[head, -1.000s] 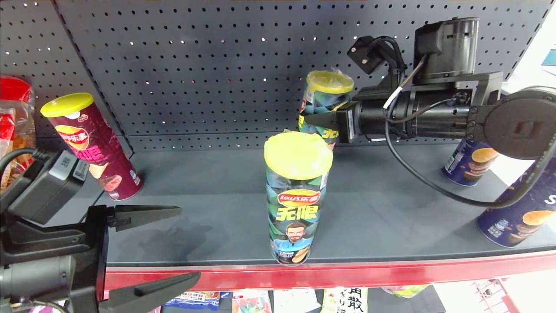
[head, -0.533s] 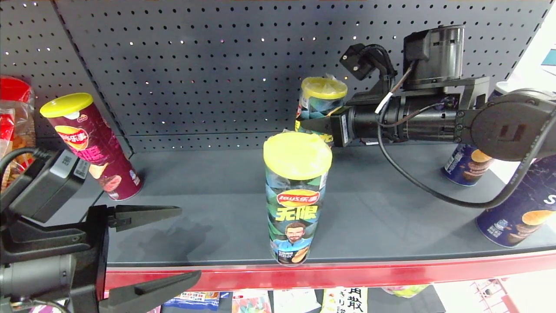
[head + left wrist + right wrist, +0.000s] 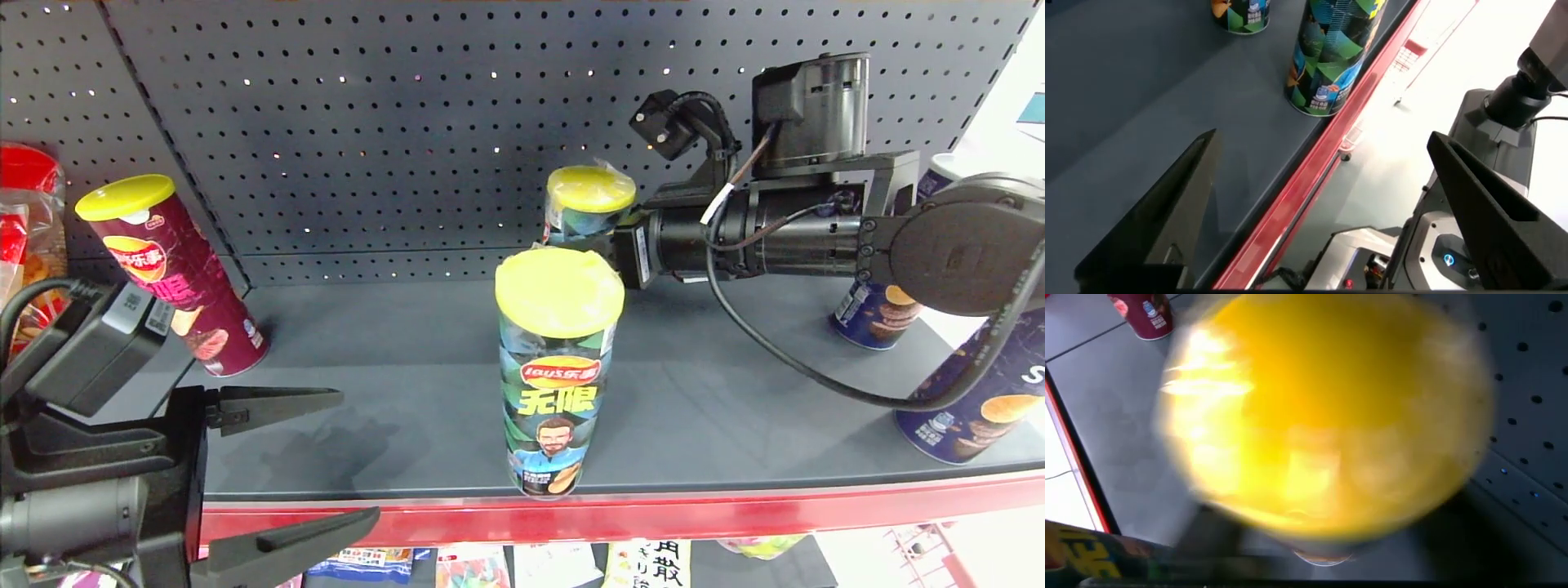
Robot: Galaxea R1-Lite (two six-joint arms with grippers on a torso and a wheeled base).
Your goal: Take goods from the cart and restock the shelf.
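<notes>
A green chip can with a yellow lid (image 3: 589, 198) is upright at the back of the grey shelf (image 3: 384, 384), with my right gripper (image 3: 602, 237) opening at its side. Its lower part is hidden behind a second green can (image 3: 559, 367) that stands at the shelf's front edge. In the right wrist view the back can's yellow lid (image 3: 1323, 425) is close to the camera. My left gripper (image 3: 359, 456) is open and holds nothing, low at the front left by the shelf's edge. The left wrist view shows the front can (image 3: 1331, 57) beyond my left gripper (image 3: 1323, 139).
A maroon can (image 3: 175, 278) stands at the shelf's left, with a red-lidded packet (image 3: 24, 212) beyond it. Two blue cans (image 3: 878, 314) (image 3: 971, 408) stand on the right. A pegboard wall (image 3: 408, 122) closes the back. The red front lip (image 3: 694, 510) has packets on the shelf below.
My right gripper has carried the back can leftward and down, so it now sits lower behind the front can. The left gripper has stayed where it was.
</notes>
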